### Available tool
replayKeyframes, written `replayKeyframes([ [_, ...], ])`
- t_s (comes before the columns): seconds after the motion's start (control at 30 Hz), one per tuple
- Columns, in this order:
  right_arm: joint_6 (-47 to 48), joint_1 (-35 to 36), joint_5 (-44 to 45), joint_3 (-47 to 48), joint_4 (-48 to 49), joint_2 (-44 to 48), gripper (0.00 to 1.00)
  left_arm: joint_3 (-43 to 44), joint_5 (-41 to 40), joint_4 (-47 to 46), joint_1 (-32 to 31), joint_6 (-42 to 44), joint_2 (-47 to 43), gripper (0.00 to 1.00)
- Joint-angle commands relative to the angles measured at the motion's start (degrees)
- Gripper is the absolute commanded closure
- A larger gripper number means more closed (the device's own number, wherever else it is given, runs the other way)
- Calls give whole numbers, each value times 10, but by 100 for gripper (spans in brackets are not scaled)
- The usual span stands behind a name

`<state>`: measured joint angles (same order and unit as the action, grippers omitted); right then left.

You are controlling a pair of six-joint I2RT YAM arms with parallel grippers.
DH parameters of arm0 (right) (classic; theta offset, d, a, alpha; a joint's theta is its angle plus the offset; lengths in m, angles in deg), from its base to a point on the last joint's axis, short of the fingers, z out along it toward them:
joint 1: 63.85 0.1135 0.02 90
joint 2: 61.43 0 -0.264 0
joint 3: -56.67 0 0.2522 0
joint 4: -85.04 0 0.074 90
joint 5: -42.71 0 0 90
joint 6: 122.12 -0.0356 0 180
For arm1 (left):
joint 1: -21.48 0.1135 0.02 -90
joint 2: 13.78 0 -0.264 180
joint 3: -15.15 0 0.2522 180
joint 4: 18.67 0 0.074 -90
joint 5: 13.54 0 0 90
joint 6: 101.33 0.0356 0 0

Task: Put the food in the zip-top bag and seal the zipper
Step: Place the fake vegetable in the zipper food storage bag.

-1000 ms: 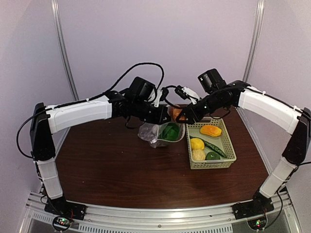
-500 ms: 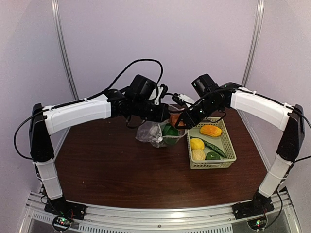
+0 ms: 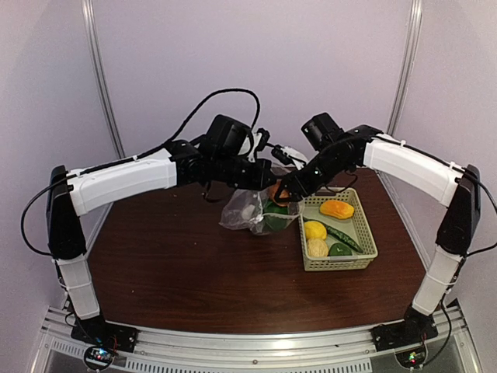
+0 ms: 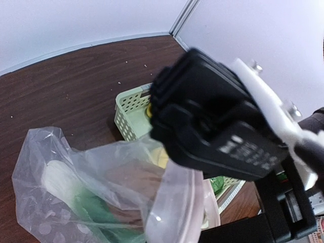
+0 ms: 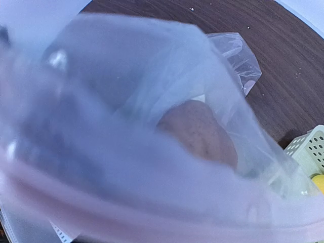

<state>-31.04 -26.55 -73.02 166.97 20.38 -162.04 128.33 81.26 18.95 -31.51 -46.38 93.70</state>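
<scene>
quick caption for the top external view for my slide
The left arm and right arm meet over a zip-top bag of toy food beside a pale green basket holding more.

The blurred zip-top bag [image 5: 126, 101] fills the right wrist view, hiding that arm's fingers.

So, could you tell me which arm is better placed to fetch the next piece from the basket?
Right: the right end effector hangs by the far left corner of the basket, while the left end effector is over the zip-top bag, farther away.
</scene>
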Motion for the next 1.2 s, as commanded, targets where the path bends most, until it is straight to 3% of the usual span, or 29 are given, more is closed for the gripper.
replayKeyframes([
  [0.0, -64, 10, -31, 38, 60, -27, 50, 7, 32, -32, -19, -16, -6, 100],
  [0.2, -105, 14, -124, 31, 106, -48, 39, -14, 31, -33, -19, -28, -3, 100],
  [0.4, -93, 14, -182, 22, 110, -66, 5, -21, 11, -34, -19, -26, -11, 100],
  [0.47, -76, 13, -172, 22, 96, -53, 1, -25, 2, -34, -19, -22, -16, 100],
  [0.73, 9, -5, -114, -6, 52, 60, 0, -54, -32, -25, -8, 3, -24, 100],
  [0.9, -2, -9, 48, -119, 122, 144, 3, -76, -31, -37, -4, 10, -35, 100],
  [1.07, -59, -15, 53, -190, 167, 133, 19, -83, -18, -61, -4, 7, -40, 100],
  [1.17, -81, -14, 43, -197, 177, 105, 24, -82, -13, -67, -4, 2, -42, 100],
])
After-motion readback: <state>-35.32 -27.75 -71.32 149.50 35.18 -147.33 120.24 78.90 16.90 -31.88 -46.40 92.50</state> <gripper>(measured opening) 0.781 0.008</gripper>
